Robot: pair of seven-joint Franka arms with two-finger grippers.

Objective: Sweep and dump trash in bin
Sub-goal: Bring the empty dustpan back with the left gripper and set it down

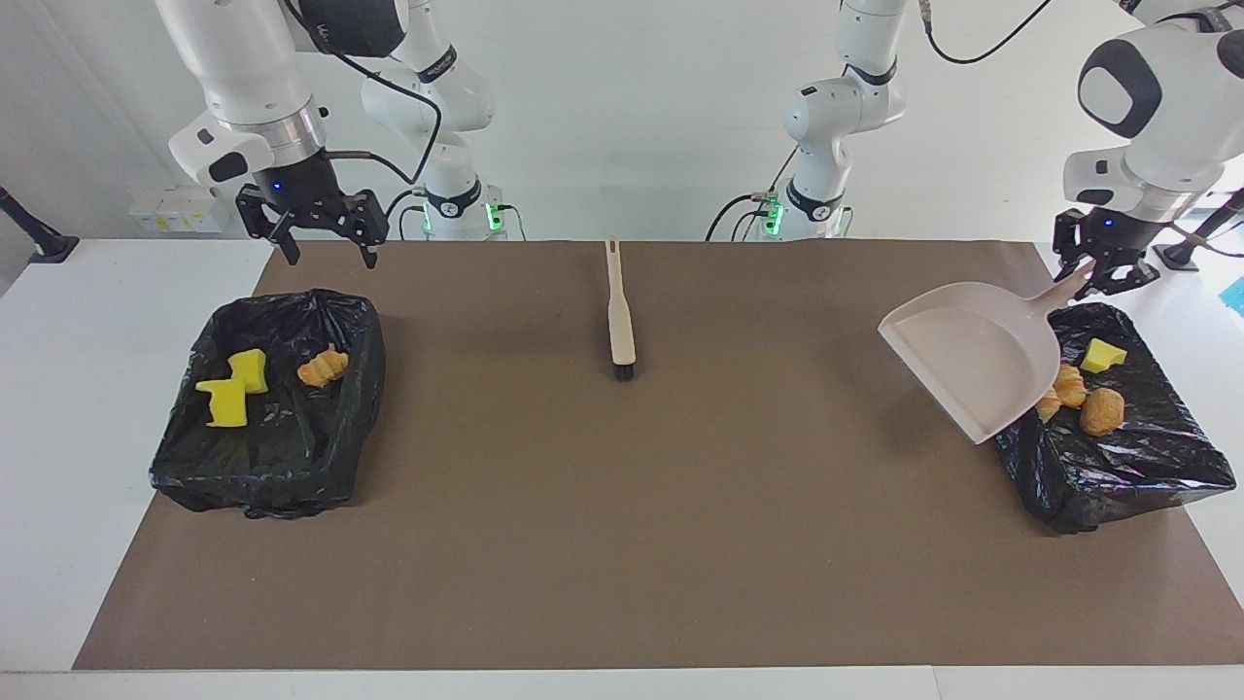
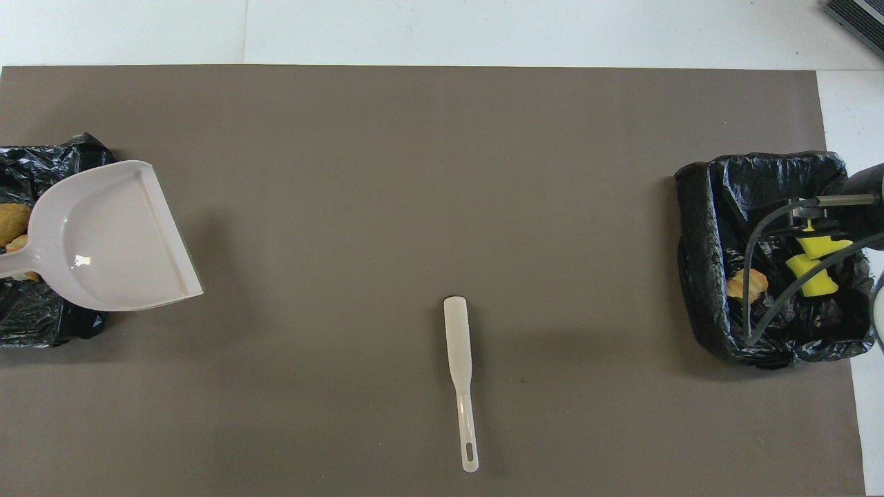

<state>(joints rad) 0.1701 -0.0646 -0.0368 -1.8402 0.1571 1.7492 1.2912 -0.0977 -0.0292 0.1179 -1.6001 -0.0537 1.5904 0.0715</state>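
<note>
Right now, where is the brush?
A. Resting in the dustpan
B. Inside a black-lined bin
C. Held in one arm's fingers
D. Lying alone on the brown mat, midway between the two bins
D: the brush lies flat on the brown mat with no fingers near it, while the left gripper holds only the dustpan.

One camera sits high up across the table (image 1: 622,544) and looks back at the two robots, so they stand at the top of its picture. It is far enough to show the whole brown mat, both arms and the white wall. The other camera hangs high above the robots' end and looks forward and steeply down. It sees mostly the table top. Both show the brush (image 1: 620,316) (image 2: 460,379), the dustpan (image 1: 972,355) (image 2: 110,238) and two black bins (image 1: 272,408) (image 2: 704,269), but turned halfway around.
</note>
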